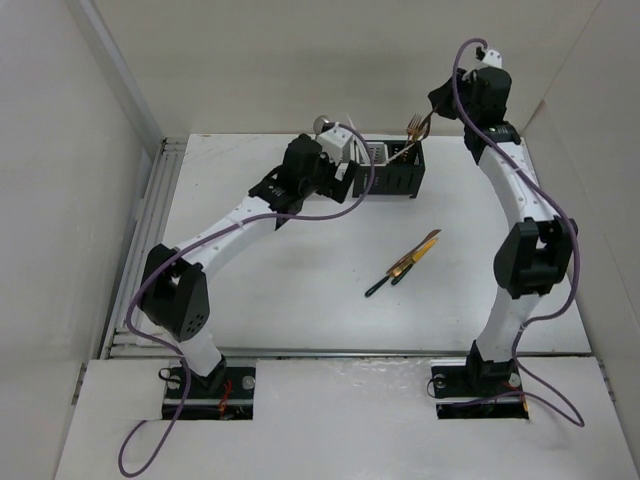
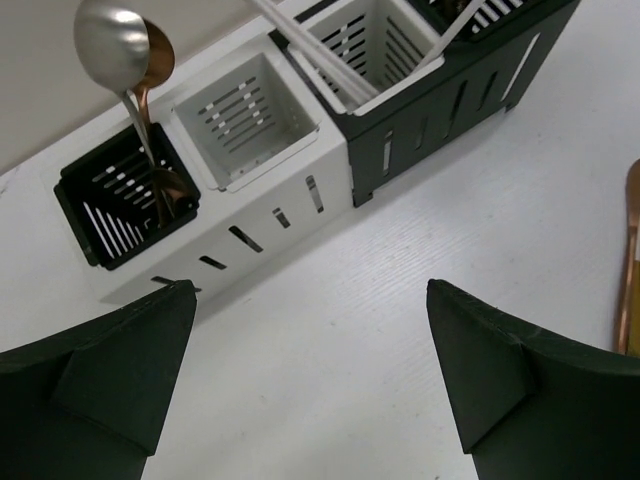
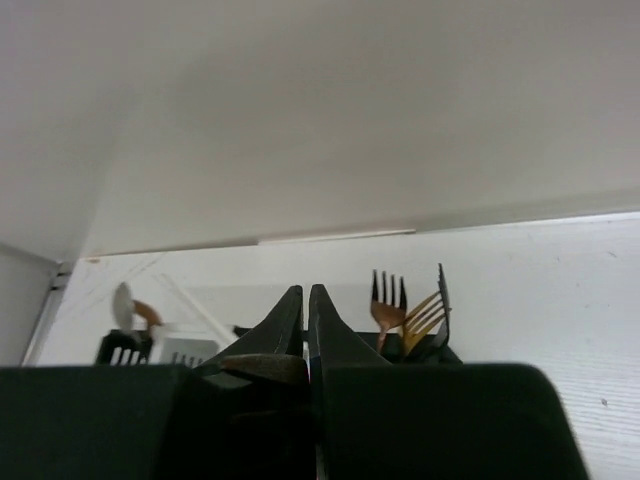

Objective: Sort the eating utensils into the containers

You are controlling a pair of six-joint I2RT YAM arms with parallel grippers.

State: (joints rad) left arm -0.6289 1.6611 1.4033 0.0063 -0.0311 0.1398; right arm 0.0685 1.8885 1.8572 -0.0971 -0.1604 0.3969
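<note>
1. While the containers [image 1: 385, 170] sit in their row at the far side of the surface [image 1: 300, 310], most of the sorting looks done. Two spoons [image 2: 120, 45], one silver and one copper, stand in the black end holder.
2. Pale slim sticks [image 2: 345, 70], chopsticks by the look of them, lean in a compartment further along. Forks [image 3: 390, 300] in copper and gold poke up from the black holder at the other end.
3. The white compartment [image 2: 250, 115] just beside the spoons looks empty from above.
4. What's left is the loose utensils [image 1: 405, 262], a small bundle on the open surface, well apart from the row. They are copper and gold with dark handles — perhaps three, though that is hard to count from here.
5. On materials: the holders are matte and square, with slots cut in their walls. The cutlery is slim polished metal, and the silver spoon bowl shines like a mirror.
6. The left tool [image 2: 310, 300] hovers near the holders with its fingers spread wide and nothing between them.
7. The right tool [image 3: 307, 305] is raised high near the fork end — fingers pressed together, with what looks like a utensil in them.
</note>
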